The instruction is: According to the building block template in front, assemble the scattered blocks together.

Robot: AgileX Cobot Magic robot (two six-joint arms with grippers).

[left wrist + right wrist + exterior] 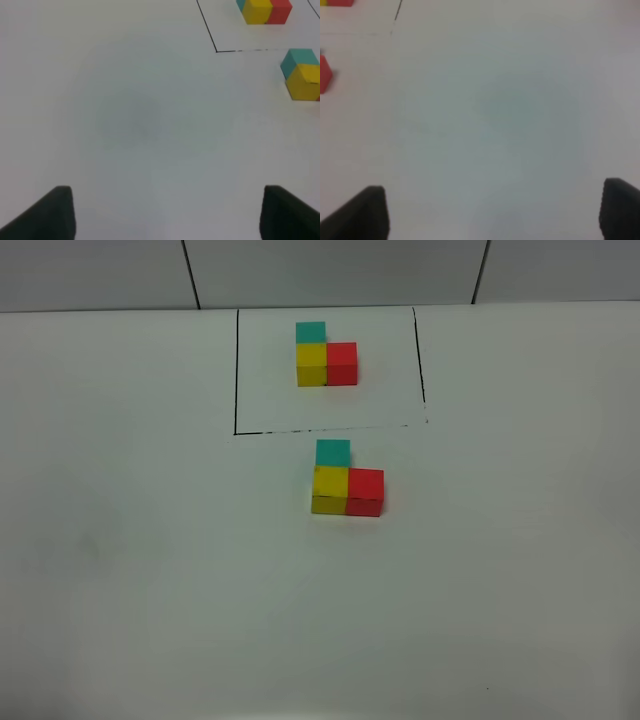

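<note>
The building block template (326,361), a teal, yellow and red L, sits inside the black-outlined rectangle (236,390) at the back; the left wrist view catches it (265,11) too. In front of the outline the scattered blocks stand joined in the same L: teal cube (333,452) behind yellow cube (329,488), red cube (365,490) to the yellow one's right. My left gripper (167,212) is open over bare table, well to the left of the teal cube (299,57) and yellow cube (306,82). My right gripper (495,215) is open too, with the red cube (324,74) at the frame's edge. Neither arm shows in the high view.
The white table (150,570) stretches wide around the blocks. A grey panelled wall (330,270) runs along its far edge. The outline's black line (207,27) passes ahead of the left gripper.
</note>
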